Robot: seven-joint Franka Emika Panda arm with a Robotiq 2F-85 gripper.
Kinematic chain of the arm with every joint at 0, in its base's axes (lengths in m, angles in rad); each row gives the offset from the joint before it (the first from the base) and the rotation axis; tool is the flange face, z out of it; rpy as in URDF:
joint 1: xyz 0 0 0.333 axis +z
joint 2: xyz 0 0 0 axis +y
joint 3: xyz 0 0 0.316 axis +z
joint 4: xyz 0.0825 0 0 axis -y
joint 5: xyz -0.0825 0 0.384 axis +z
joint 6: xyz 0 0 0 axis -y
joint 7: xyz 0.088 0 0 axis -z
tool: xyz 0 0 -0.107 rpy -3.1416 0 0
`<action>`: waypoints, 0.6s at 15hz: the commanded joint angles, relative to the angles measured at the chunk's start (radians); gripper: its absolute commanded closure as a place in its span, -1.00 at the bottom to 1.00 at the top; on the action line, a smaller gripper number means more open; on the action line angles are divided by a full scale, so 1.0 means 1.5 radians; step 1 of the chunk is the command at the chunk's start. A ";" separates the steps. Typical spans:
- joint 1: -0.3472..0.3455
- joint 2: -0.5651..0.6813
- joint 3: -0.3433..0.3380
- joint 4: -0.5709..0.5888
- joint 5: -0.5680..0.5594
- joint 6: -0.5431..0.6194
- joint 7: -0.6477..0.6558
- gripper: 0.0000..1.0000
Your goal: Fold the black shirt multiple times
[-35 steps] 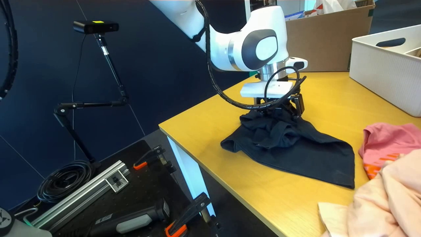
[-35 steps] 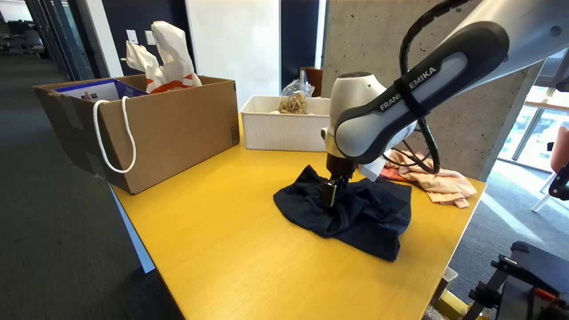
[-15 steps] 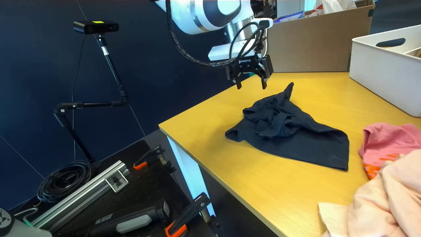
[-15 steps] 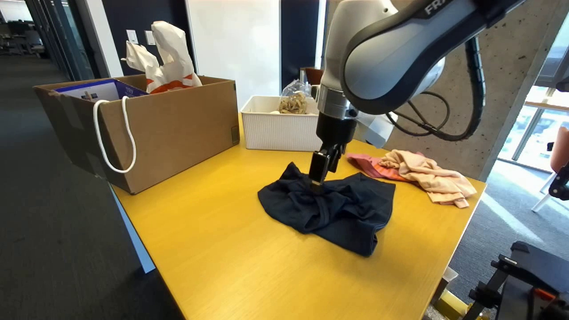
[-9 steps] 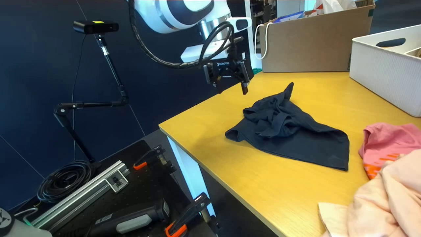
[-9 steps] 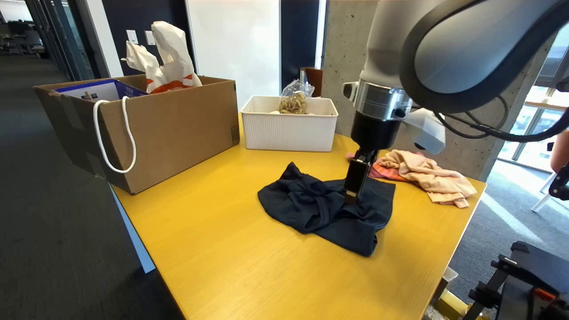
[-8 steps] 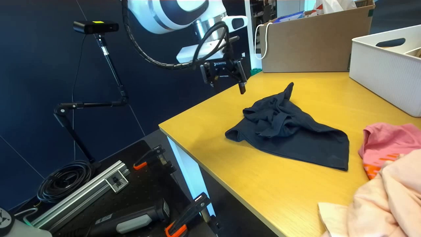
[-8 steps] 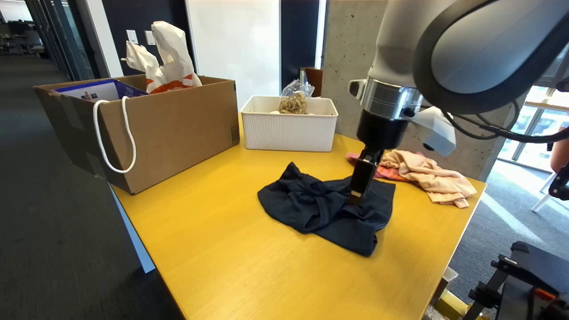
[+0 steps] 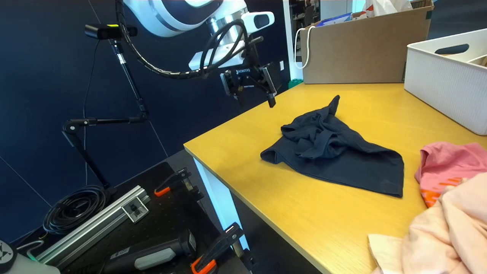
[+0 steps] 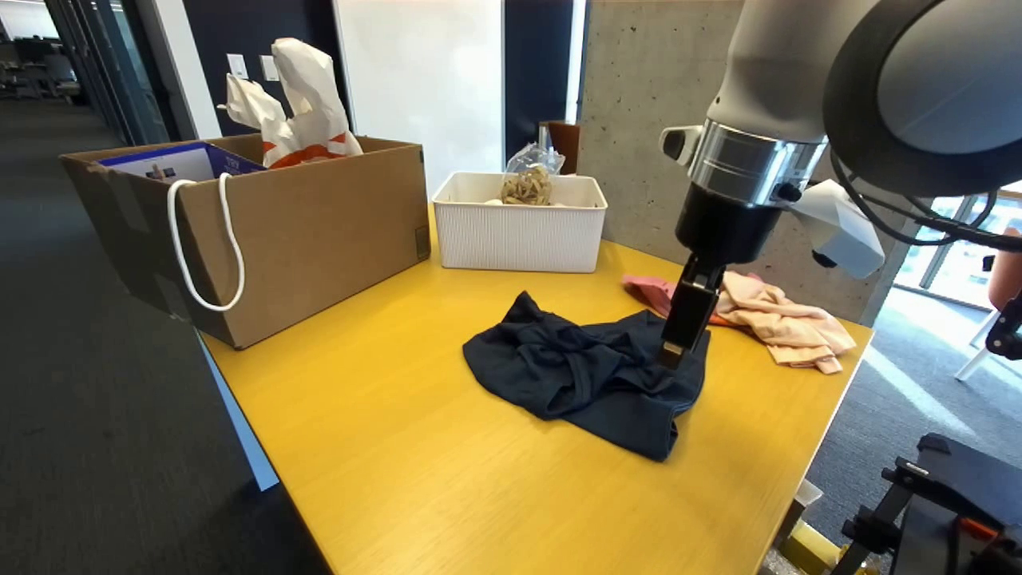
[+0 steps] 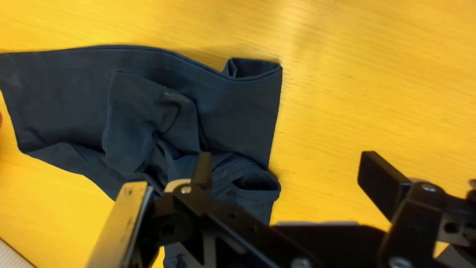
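The black shirt (image 9: 346,167) lies bunched on the yellow table. Its middle is crumpled, a flat part spreads to one side, and a pointed end sticks up. It shows also in an exterior view (image 10: 591,375) and in the wrist view (image 11: 238,111). My gripper (image 9: 255,102) is raised above the table beside the shirt and does not touch it. In the wrist view my gripper (image 11: 288,163) stands open with a wide gap; one finger overlaps the shirt in the picture, the other is over bare table. Nothing is between the fingers.
A pink cloth (image 9: 449,163) and a pale peach cloth (image 9: 449,228) lie beside the shirt. A white bin (image 10: 519,235) and a large cardboard box (image 10: 319,239) stand on the table. The table's edge (image 9: 258,213) runs near the shirt.
My gripper was down on the shirt, then rose off it open and moved away from the cardboard box. The shirt shifted slightly at first and has lain still since.
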 commanded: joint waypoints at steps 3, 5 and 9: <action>0.007 0.009 -0.017 -0.050 -0.040 0.016 0.024 -1.00; 0.003 0.042 -0.041 -0.046 -0.081 0.029 0.037 -1.00; -0.019 0.153 -0.083 0.040 -0.127 0.055 0.002 -1.00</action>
